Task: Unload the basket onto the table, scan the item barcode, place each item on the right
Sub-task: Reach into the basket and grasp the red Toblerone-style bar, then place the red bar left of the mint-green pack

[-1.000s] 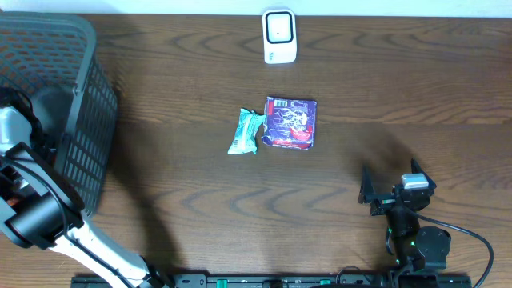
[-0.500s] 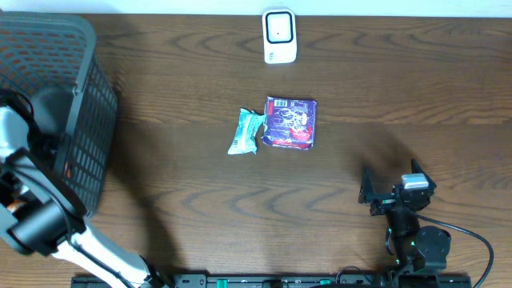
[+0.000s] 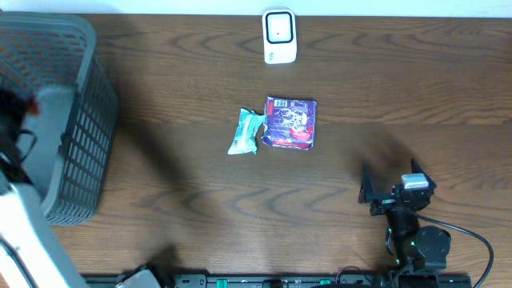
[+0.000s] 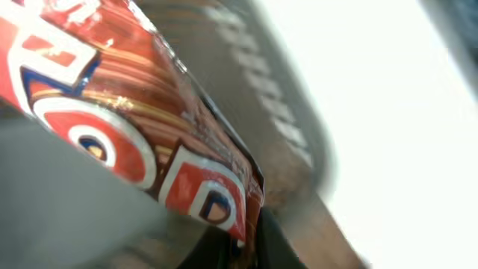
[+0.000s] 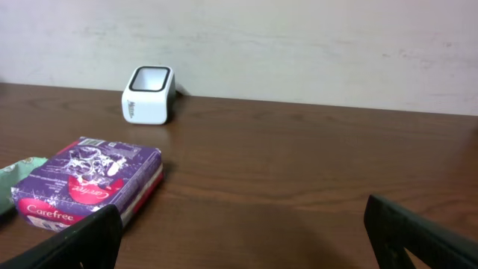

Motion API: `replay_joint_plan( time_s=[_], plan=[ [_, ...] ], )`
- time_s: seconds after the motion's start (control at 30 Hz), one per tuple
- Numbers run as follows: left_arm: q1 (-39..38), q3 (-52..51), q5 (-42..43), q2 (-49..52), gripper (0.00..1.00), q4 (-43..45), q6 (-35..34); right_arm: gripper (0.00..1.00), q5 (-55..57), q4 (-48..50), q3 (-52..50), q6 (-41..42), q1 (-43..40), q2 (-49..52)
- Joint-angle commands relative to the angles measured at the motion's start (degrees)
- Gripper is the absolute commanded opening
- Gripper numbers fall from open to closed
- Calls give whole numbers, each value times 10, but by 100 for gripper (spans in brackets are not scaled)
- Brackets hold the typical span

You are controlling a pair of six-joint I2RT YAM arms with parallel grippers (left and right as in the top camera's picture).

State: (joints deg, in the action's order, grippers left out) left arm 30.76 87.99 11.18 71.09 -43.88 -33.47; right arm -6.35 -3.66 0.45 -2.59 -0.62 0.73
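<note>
Clamps glossy red packet (image 4: 149, 142) in left gripper (image 4: 237, 250), holds right gripper (image 5: 246, 235) released, apart from boxy purple "Carefree" pack (image 5: 89, 179) on wood-grain surface (image 5: 299, 164).

One basket (image 3: 80, 136); one scanner (image 3: 279, 36); one teal packet (image 3: 246, 132); one purple pack (image 3: 290, 122); one red packet (image 4: 134, 127).

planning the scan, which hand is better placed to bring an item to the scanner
Left: the left hand is shut on a red packet at the basket; the right hand is open, empty.
</note>
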Motion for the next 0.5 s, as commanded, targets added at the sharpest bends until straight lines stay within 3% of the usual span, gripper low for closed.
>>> replay_joint_plan(
  time_s=[0.0, 0.13, 0.27, 0.37, 0.47],
  plan=[
    [-106, 0, 106, -8, 7, 9, 80, 99, 2, -2, -1, -7, -6, -2],
    [-271, -2, 80, 4, 7, -6, 151, 99, 2, -2, -1, -7, -6, -2],
    [-416, -6, -9, 48, 7, -44, 208, 99, 2, -2, -1, -7, -6, -2],
    [-491, -6, -104, 99, 7, -88, 254, 99, 2, -2, -1, -7, -6, -2],
    [-532, -6, -198, 157, 7, -115, 258, 99, 2, -2, -1, -7, -6, -2]
  ],
)
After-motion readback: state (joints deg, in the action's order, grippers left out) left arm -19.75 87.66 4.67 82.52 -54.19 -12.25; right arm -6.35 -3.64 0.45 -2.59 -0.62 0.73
